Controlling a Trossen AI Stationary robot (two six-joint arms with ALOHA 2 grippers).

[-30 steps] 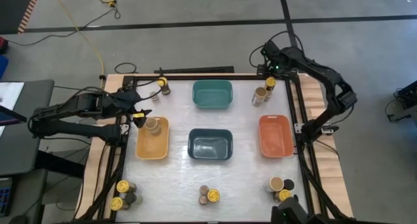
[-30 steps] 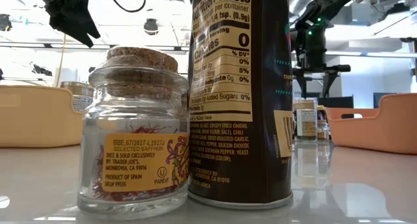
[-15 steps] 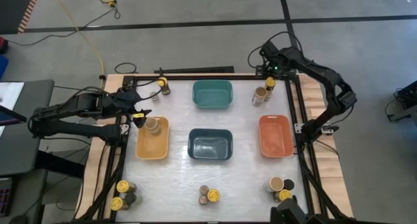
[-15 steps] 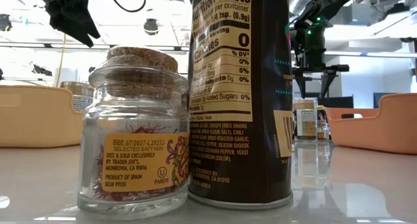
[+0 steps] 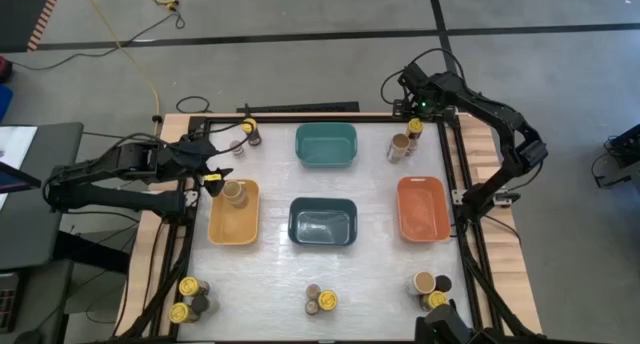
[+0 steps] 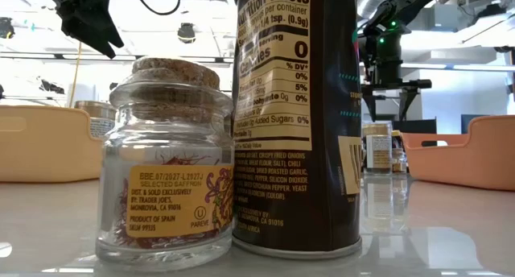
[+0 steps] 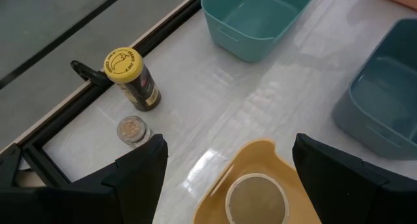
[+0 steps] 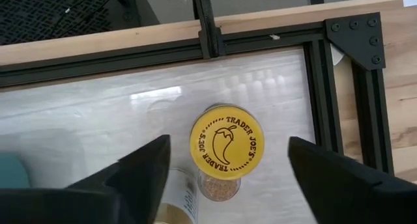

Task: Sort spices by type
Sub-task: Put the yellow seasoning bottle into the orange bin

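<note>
High view shows you the right arm bent over the upper right corner of the tabletop (image 5: 380, 199), its right tool (image 8: 221, 162) spread wide directly above a yellow-lidded jar (image 8: 227, 146), not touching it. At mid left, your left tool (image 7: 225, 165) hangs spread over the tan-topped jar (image 7: 256, 198) standing in the yellow bin (image 7: 260, 155).

**Spice jars sit in small groups around the table**

You see one tan-topped jar (image 5: 233, 192) upright in the yellow bin. A yellow-lidded jar (image 5: 249, 126) stands near the far left corner, another (image 8: 227, 146) by the far right corner beside a tan jar (image 5: 399, 146). Three clusters (image 5: 320, 300) line the near edge.
</note>
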